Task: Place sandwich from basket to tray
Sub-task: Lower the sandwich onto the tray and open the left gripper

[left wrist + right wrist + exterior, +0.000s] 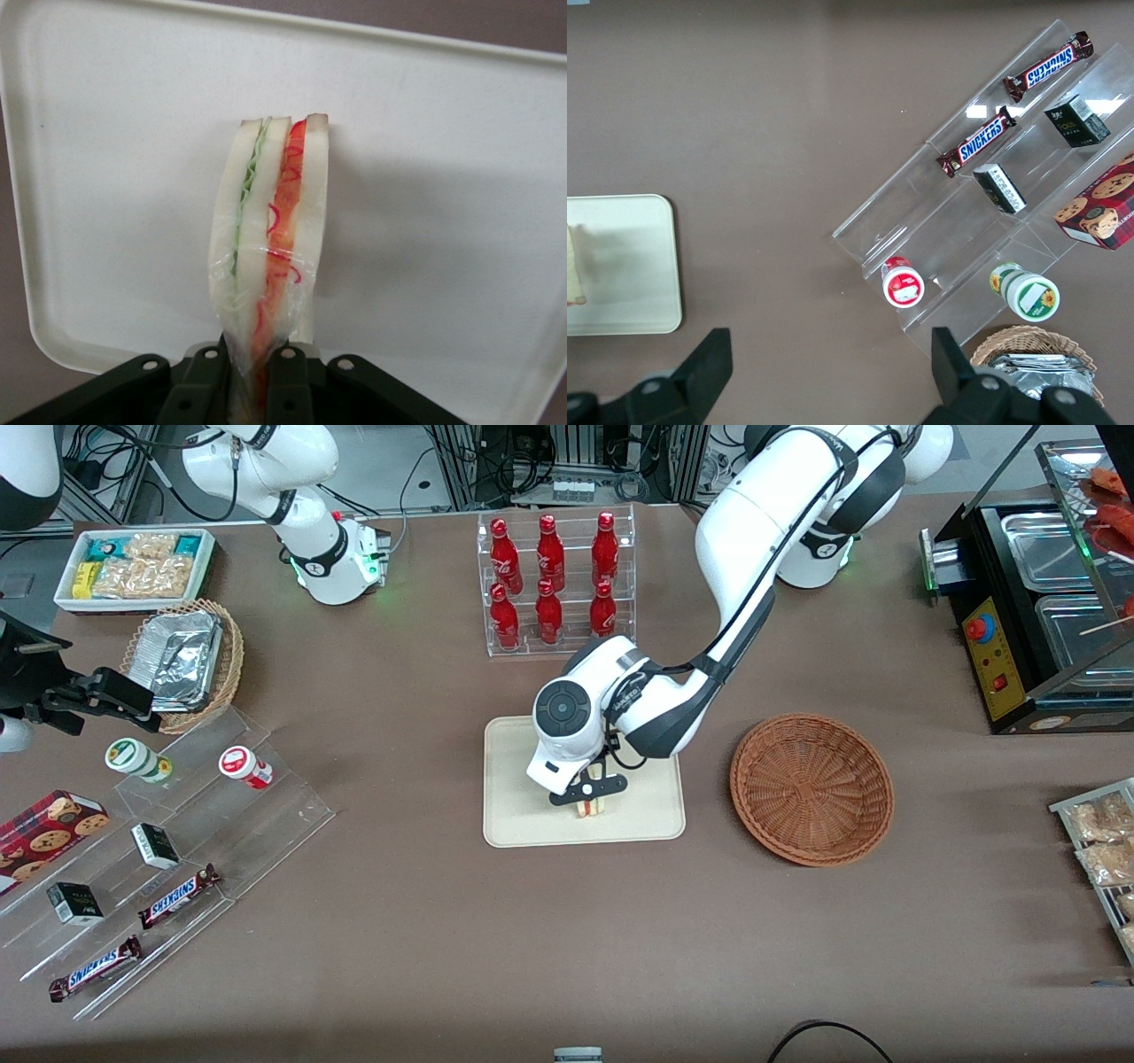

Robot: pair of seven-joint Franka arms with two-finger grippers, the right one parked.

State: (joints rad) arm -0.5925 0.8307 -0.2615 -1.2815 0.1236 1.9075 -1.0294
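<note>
Sandwich time: we see the black two-finger gripper [588, 793] clamped on the small triangular white-bread sandwich [270, 239] with red and green filling, its jaws pinching one corner. Directly under the gripper lies the flat cream-beige rectangular tray [523, 815], the sandwich on or just above it. Well apart on the brown counter [443, 921], the round reddish-brown wicker basket [811, 788].

The left arm reaches down over the tray [523, 815], its end effector [588, 806] pointing at the surface with fingers [288, 390] clamped on the sandwich [266, 257].
</note>
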